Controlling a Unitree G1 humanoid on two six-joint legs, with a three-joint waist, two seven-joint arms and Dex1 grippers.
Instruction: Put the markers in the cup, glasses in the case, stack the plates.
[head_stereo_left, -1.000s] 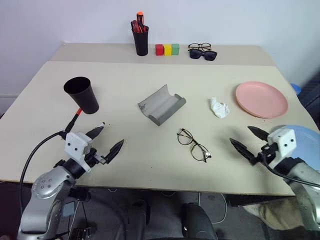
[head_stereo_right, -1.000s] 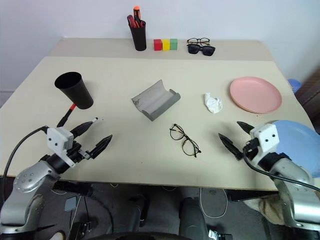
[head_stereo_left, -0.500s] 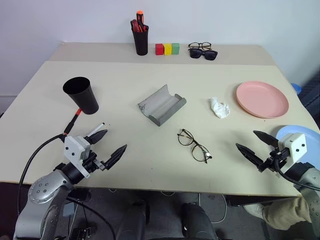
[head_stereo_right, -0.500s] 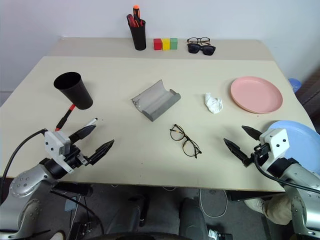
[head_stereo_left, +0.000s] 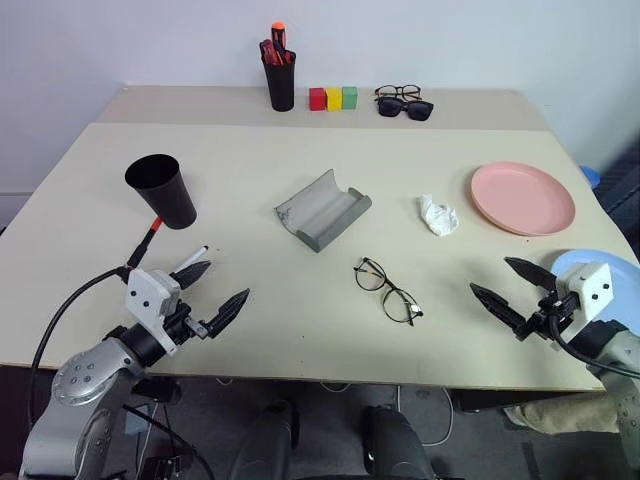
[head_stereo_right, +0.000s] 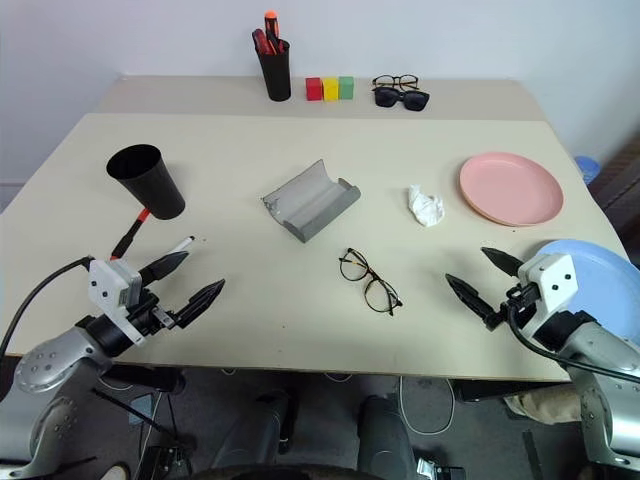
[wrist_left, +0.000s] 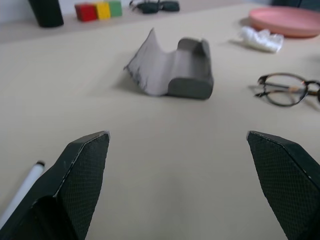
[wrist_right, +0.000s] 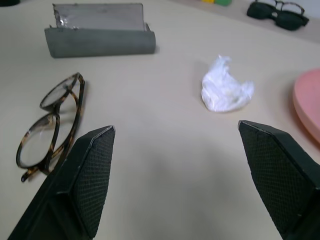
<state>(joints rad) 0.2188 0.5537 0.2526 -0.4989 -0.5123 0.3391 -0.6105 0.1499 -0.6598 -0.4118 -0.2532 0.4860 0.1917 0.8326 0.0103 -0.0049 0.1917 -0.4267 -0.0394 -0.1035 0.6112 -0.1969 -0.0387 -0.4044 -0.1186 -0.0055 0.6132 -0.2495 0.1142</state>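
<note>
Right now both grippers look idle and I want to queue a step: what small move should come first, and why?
Probably ease the open left gripper toward the white marker lying on the table in front of the black cup. That gripper holds nothing and is the nearer one to the marker. The right gripper, also open and unladen, sits near the glasses and could go for those next.

On the beige worktop (head_stereo_left: 250, 330) the grey case (head_stereo_left: 323, 209) lies open near the middle, with the glasses (head_stereo_left: 387, 290) nearer the front edge. The black cup (head_stereo_left: 161, 190) stands at the left, a red marker (head_stereo_left: 144, 243) just beside its base. The pink plate (head_stereo_left: 523, 198) sits right; the blue plate (head_stereo_left: 600, 262) is behind the right gripper (head_stereo_left: 508, 287). The left gripper (head_stereo_left: 209, 289) and the right both hover with jaws spread, empty.
</note>
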